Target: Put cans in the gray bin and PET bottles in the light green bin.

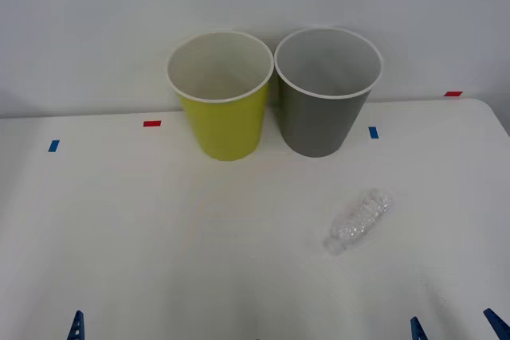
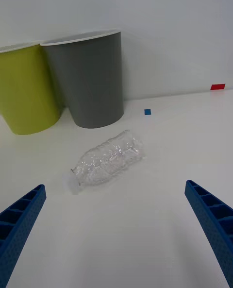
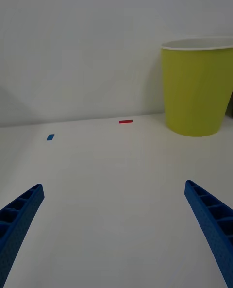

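The light green bin (image 1: 221, 109) and the gray bin (image 1: 325, 105) stand upright side by side at the back of the white table, both looking empty. A small clear crumpled PET bottle (image 1: 358, 222) lies on its side in front of the gray bin, cap end toward me. In the right wrist view the PET bottle (image 2: 109, 159) lies a short way ahead of my open right gripper (image 2: 114, 229), with the gray bin (image 2: 92, 84) behind it. My left gripper (image 3: 114, 229) is open over bare table at the near left, the light green bin (image 3: 196, 93) farther off. Cans are out of view.
Small tape marks dot the white table (image 1: 159, 236): red tape (image 1: 151, 123) and blue tape (image 1: 53, 146) on the left, blue tape (image 1: 373, 132) and red tape (image 1: 453, 94) on the right. A white wall stands close behind the bins.
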You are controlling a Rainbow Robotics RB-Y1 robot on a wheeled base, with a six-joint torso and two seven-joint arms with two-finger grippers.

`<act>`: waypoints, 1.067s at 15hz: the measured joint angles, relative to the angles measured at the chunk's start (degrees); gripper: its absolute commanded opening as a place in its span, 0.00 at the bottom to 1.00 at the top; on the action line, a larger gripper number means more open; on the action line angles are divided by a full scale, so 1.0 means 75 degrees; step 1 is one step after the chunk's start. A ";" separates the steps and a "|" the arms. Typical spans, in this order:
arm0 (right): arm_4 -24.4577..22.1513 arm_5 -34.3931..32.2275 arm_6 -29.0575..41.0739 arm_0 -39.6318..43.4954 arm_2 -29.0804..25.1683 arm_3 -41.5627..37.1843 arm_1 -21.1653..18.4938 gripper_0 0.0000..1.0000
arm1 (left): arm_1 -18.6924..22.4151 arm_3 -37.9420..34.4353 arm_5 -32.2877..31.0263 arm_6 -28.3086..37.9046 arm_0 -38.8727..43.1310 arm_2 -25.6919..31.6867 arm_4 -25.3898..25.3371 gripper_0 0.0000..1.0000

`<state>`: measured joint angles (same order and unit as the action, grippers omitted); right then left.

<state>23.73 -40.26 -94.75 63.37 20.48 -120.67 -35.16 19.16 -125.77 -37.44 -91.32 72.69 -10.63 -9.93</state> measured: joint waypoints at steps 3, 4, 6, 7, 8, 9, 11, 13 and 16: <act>0.0000 0.0000 0.0000 0.0000 0.0000 0.0000 0.0000 1.00 | 0.0000 0.0000 0.0000 0.0000 0.0000 0.0000 0.0000 1.00; 0.0000 0.0000 0.0000 0.0000 0.0000 0.0000 0.0000 1.00 | 0.0000 0.0000 0.0000 0.0000 0.0000 0.0000 0.0000 1.00; 0.0000 0.0000 0.0000 0.0000 0.0000 0.0000 0.0000 1.00 | 0.0000 0.0000 0.0000 0.0000 0.0000 0.0000 0.0000 1.00; 0.0000 0.0000 0.0000 0.0000 0.0000 0.0000 0.0000 1.00 | 0.0000 0.0000 0.0000 0.0000 0.0000 0.0000 0.0000 1.00; 0.0000 0.0000 0.0000 0.0000 0.0000 0.0000 0.0000 1.00 | 0.0000 0.0000 0.0000 0.0000 0.0000 0.0000 0.0000 1.00; 0.0000 0.0000 0.0000 0.0000 0.0000 0.0000 0.0000 1.00 | 0.0000 0.0000 0.0000 0.0000 0.0000 0.0000 0.0000 1.00; 0.0000 0.0000 0.0000 0.0000 0.0000 0.0000 0.0000 1.00 | 0.0000 0.0000 0.0000 0.0000 0.0000 0.0000 0.0000 1.00; 0.0000 0.0000 0.0000 0.0000 0.0000 0.0000 0.0000 1.00 | 0.0000 0.0000 0.0000 0.0000 0.0000 0.0000 0.0000 1.00; 0.0000 0.0000 0.0000 0.0000 0.0000 0.0000 0.0000 1.00 | 0.0000 0.0000 0.0000 0.0000 0.0000 0.0000 0.0000 1.00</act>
<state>23.73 -40.25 -94.75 63.37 20.48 -120.67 -35.16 19.16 -125.77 -37.44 -91.32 72.69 -10.63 -9.93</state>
